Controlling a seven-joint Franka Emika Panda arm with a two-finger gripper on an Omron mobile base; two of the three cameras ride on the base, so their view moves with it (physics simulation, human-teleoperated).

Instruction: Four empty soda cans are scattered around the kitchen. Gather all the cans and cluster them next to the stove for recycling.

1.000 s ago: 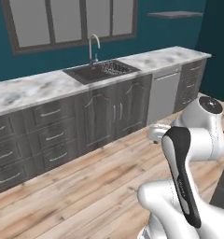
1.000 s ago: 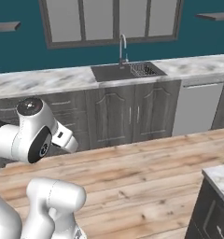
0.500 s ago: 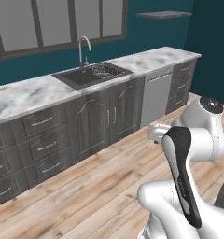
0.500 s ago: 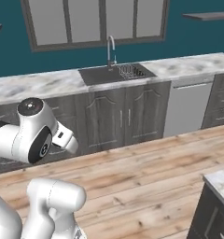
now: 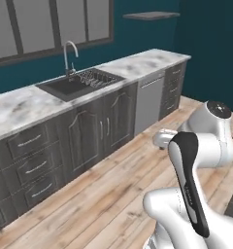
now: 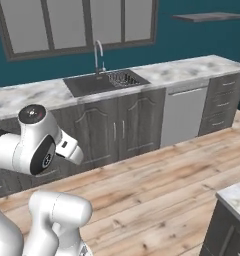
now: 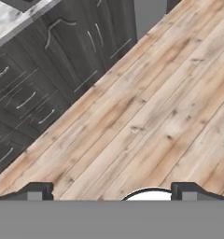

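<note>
1. The sink [image 5: 79,83] sat in the counter [image 5: 21,107].
2. The faucet [image 5: 69,54] stood behind the sink.
3. The dishwasher [image 5: 150,101] stood right of the sink, under the counter.
4. The shelf [image 5: 150,15] hung above, right of the sink.

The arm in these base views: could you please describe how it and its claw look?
The arm is glossy white with rounded, bulbous links, a black strip along one link and dark round joint caps ringed in grey. The claw has two small dark, blocky fingertips. No cables show.

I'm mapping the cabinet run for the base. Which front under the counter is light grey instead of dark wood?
The dishwasher, just right of the sink's double doors: a flat pale panel, while the fronts beside it are dark.
</note>
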